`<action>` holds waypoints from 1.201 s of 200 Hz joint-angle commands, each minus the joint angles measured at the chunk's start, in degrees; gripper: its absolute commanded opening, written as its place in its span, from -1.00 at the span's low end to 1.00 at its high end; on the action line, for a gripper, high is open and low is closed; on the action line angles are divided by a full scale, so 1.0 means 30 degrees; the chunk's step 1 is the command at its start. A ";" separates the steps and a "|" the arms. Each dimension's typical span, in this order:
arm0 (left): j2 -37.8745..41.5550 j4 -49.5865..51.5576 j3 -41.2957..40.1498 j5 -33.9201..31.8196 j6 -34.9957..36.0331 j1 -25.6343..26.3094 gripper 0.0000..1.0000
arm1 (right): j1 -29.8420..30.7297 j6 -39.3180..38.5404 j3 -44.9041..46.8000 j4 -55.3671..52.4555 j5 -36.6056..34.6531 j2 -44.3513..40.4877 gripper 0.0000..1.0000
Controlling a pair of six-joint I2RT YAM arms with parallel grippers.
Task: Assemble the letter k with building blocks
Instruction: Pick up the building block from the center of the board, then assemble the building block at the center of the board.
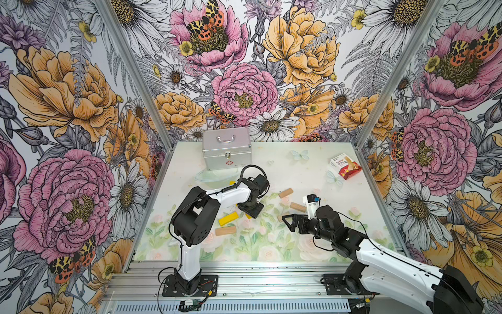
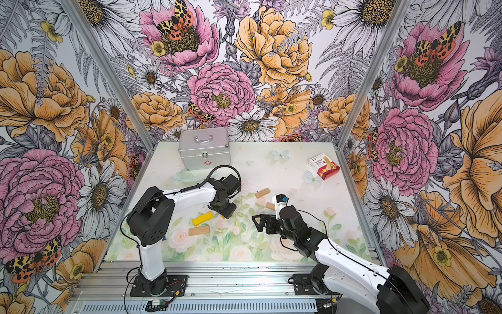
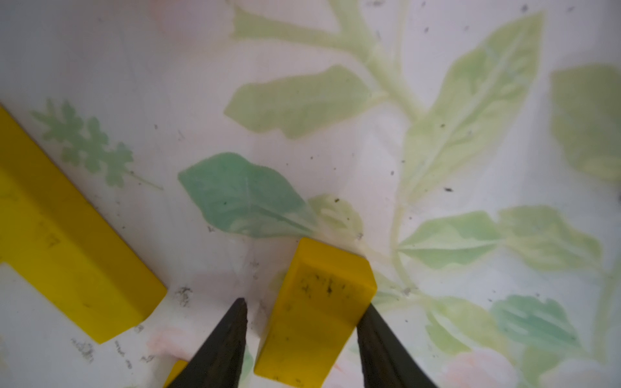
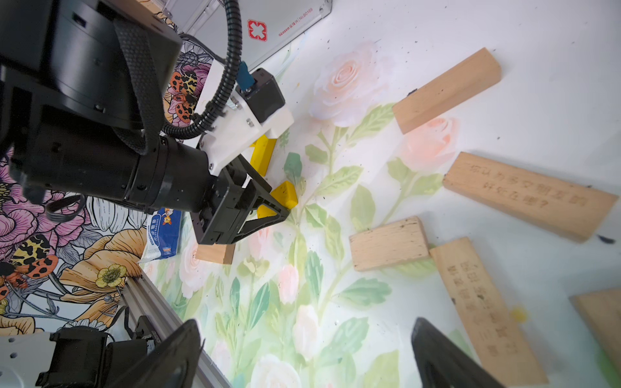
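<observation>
Barely begun, I judge: no letter k shows, building blocks (image 1: pixel 226 231) lie scattered mid-frame on the surface (image 1: pixel 298 163), the left pincer (image 3: pixel 304 302) straddles a yellow block (image 3: pixel 316 322) unclamped, and the right pincer (image 4: pixel 302 362) is spread, empty.

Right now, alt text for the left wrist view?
The left gripper straddles a yellow block with its dark fingers, a gap showing beside one finger. A second yellow block lies apart from it on the floral mat.
</observation>
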State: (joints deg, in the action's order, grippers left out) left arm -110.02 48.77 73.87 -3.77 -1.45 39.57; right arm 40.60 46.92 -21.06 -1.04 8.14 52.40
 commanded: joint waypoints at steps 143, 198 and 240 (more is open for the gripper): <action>0.1496 -0.0960 -0.0041 0.1950 -0.1831 0.0015 -0.40 | 0.0018 -0.1087 -0.1608 0.0197 -0.0213 0.1208 0.99; 0.4252 -0.1068 -0.0621 0.1473 -0.3949 -0.1438 -0.43 | 0.0031 -0.1400 -0.2604 0.0542 0.0237 0.2520 0.99; 0.5711 -0.0994 -0.1837 0.0994 -0.4786 -0.2936 -0.43 | 0.0024 -0.1435 -0.2761 0.0944 0.0448 0.3183 0.99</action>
State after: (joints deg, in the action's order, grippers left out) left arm -95.02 46.22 71.05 0.43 -13.23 32.75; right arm 40.60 43.62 -27.83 -0.38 8.78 60.99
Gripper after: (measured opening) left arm 0.336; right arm 0.993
